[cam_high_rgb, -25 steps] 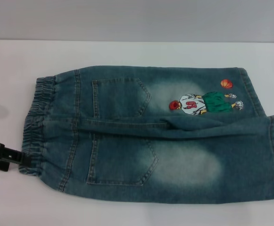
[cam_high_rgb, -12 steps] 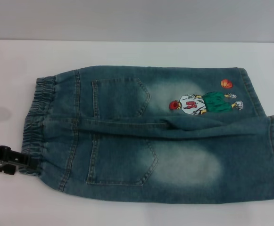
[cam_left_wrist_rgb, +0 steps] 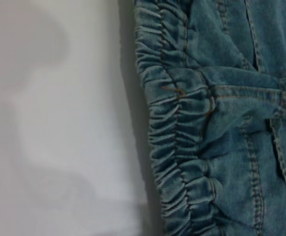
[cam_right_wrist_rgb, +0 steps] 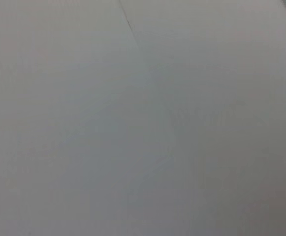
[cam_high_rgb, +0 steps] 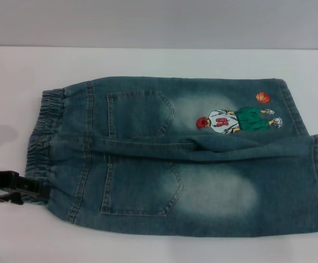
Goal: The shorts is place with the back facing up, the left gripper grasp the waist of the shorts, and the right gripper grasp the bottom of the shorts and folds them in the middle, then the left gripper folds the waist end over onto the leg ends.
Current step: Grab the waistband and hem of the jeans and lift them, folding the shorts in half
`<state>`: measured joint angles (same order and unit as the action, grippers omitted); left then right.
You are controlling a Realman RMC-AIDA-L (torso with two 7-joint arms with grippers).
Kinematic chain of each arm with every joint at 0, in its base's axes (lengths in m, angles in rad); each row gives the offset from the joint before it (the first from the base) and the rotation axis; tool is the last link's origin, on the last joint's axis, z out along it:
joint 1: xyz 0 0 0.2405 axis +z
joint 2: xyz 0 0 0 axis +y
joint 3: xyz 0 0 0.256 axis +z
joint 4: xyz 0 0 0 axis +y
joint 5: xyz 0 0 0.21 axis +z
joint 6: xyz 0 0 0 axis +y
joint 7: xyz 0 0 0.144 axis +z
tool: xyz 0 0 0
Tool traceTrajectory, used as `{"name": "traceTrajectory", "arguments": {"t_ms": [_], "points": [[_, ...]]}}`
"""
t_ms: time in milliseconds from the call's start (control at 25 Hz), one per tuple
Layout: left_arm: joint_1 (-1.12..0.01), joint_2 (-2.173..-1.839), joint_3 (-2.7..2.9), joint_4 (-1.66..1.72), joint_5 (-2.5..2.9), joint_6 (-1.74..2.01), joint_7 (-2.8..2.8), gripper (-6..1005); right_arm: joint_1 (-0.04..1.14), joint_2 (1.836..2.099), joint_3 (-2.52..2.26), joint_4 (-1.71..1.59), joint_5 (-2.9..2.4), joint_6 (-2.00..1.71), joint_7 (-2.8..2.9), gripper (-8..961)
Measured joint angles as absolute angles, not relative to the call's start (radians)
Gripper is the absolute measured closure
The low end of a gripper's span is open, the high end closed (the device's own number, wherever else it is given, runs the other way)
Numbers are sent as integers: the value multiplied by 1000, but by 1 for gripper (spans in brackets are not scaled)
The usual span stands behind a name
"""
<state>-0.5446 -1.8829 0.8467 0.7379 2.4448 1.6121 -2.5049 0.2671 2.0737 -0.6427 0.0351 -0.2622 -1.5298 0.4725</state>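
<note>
The shorts (cam_high_rgb: 175, 159) lie flat on the white table (cam_high_rgb: 164, 60), back up, with two patch pockets showing. The waist of the shorts (cam_high_rgb: 42, 137) is the ruffled elastic band at the left end, seen close up in the left wrist view as waist (cam_left_wrist_rgb: 177, 128). The bottom of the shorts (cam_high_rgb: 314, 175) is at the right end, and the far leg carries the cartoon (cam_high_rgb: 230, 120). My left gripper (cam_high_rgb: 34, 192) is low at the waist's near corner, open, its fingertips touching the band's edge. The right gripper is out of view.
Bare white table surrounds the shorts on the left (cam_left_wrist_rgb: 59, 147) and at the back. A grey wall (cam_high_rgb: 159, 22) rises behind the table. The right wrist view holds only a plain grey surface (cam_right_wrist_rgb: 143, 118).
My left gripper has moved slightly to the right, still at the waist band's near corner. The shorts have not moved.
</note>
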Motion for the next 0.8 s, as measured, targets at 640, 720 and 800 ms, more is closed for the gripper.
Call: {"name": "traceTrajectory", "arguments": {"t_ms": [640, 720, 800], "points": [[-571, -1892, 807, 742, 2437, 1613, -2503, 169, 267, 2072, -641, 31, -261, -1530, 472, 385], [-576, -1891, 798, 740, 2437, 1613, -2499, 169, 266, 2072, -641, 31, -261, -1529, 472, 385], [-580, -1891, 797, 739, 2437, 1614, -2497, 169, 265, 2072, -641, 31, -261, -1529, 472, 385]]}}
